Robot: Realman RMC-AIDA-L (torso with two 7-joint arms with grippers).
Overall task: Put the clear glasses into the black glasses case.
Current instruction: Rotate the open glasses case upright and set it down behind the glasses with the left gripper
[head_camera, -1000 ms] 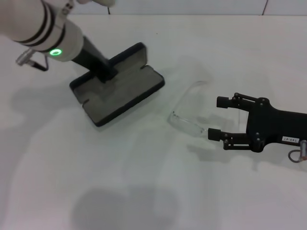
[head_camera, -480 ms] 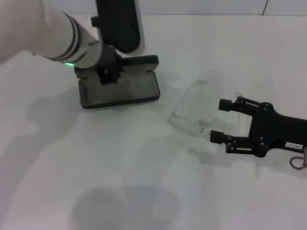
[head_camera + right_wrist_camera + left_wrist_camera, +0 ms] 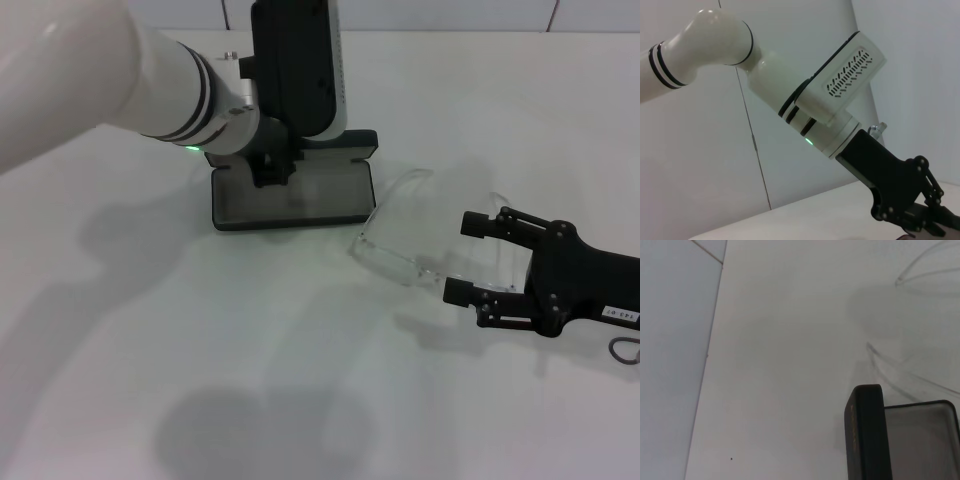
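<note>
The black glasses case (image 3: 290,200) lies open on the white table, grey lining up, its lid (image 3: 345,145) standing along the far side. My left gripper (image 3: 268,168) is down at the case's far left part, shut on it. The clear glasses (image 3: 388,255) lie just right of the case, one thin arm (image 3: 400,190) curving away. To their right my right gripper (image 3: 462,257) is open, fingertips close to the frame's end, holding nothing. The left wrist view shows the case's black edge (image 3: 865,435) and the glasses' clear arms (image 3: 900,371).
The white table (image 3: 200,340) stretches wide in front of the case and glasses. A grey wall edge (image 3: 450,15) runs along the far side. My left arm (image 3: 830,100) fills the right wrist view.
My left gripper has dragged the case to the right, turning it, until it sits beside the glasses. My right gripper has drifted slightly right and nearer, still open.
</note>
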